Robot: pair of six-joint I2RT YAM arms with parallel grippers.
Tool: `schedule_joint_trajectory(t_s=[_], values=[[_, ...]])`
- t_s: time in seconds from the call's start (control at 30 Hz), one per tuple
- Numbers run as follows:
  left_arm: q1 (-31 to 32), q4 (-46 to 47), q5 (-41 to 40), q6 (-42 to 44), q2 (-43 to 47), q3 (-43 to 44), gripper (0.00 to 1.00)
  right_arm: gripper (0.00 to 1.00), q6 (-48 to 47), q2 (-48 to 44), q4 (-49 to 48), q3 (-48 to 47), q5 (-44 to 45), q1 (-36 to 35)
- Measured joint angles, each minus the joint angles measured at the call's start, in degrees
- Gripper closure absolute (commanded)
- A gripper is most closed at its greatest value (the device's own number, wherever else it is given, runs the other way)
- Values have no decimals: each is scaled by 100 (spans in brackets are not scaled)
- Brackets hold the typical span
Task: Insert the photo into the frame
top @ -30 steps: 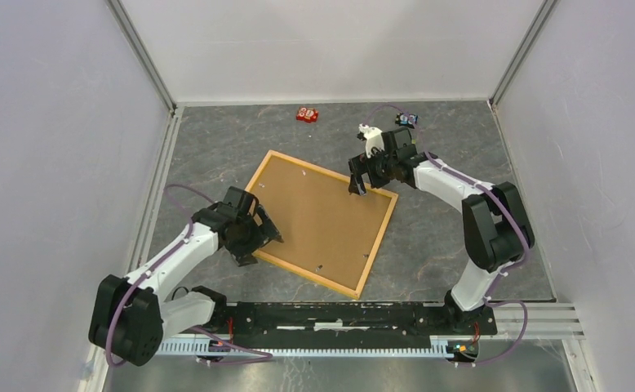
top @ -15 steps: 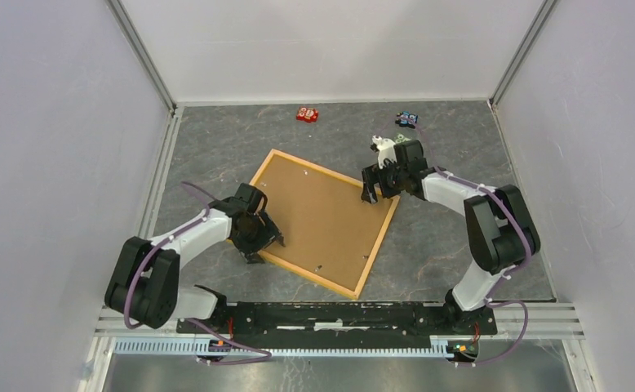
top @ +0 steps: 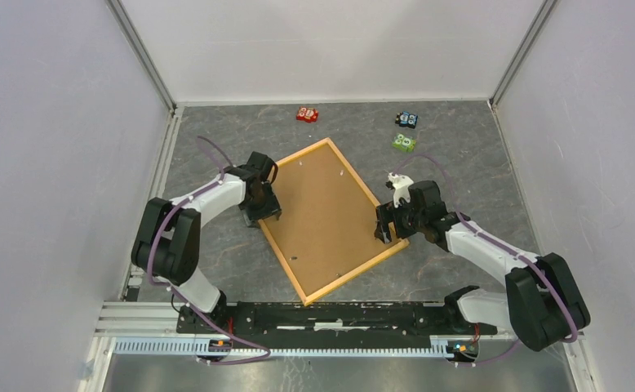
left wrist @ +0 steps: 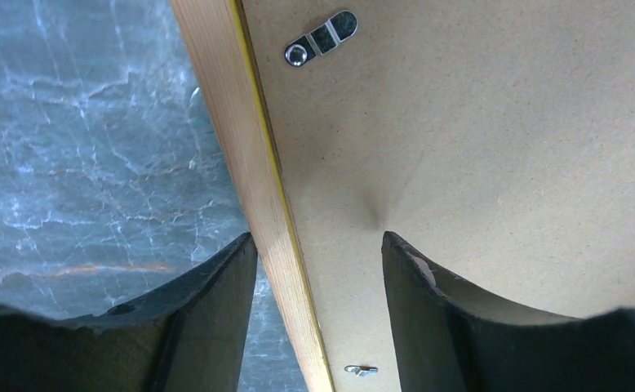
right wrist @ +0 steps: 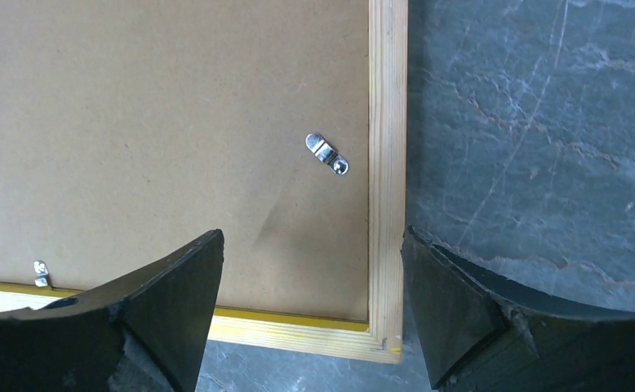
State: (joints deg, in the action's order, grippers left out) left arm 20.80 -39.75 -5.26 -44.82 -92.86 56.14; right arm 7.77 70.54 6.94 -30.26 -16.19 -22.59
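The frame (top: 355,273) lies face down on the table, a yellow-orange wooden rectangle filled by a brown backing board (top: 326,216). The photo is hidden. My left gripper (top: 264,214) is over the frame's left rail. In the left wrist view it (left wrist: 318,237) stands open astride the rail (left wrist: 249,163), with one finger on the table side and the other over the board (left wrist: 477,122). My right gripper (top: 382,231) is at the right corner. The right wrist view shows it (right wrist: 312,237) open astride the corner rail (right wrist: 387,122), with nothing held.
Small metal turn clips (left wrist: 321,37) (right wrist: 327,153) sit on the board near the rails. A red toy (top: 307,113), a blue-black toy (top: 406,120) and a green toy (top: 403,143) lie at the back. White walls enclose the grey marbled table (top: 477,180).
The frame has turned clockwise on the table. My left gripper moved toward the back along its left side and narrowed; my right gripper moved toward the near edge with the right corner.
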Motion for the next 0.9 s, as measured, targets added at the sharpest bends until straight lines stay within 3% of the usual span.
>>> schedule_joint_trajectory(t_s=[0.2,0.53,0.9], values=[[-20,66,-74,315,-39,122,42,17,-487,59,748,-398,732,-92],[-42,188,-11,380,-31,-101,46,20,-962,824,599,-809,1137,-369],[-59,409,111,385,90,-280,50,30,-931,1202,415,-946,1384,-404]])
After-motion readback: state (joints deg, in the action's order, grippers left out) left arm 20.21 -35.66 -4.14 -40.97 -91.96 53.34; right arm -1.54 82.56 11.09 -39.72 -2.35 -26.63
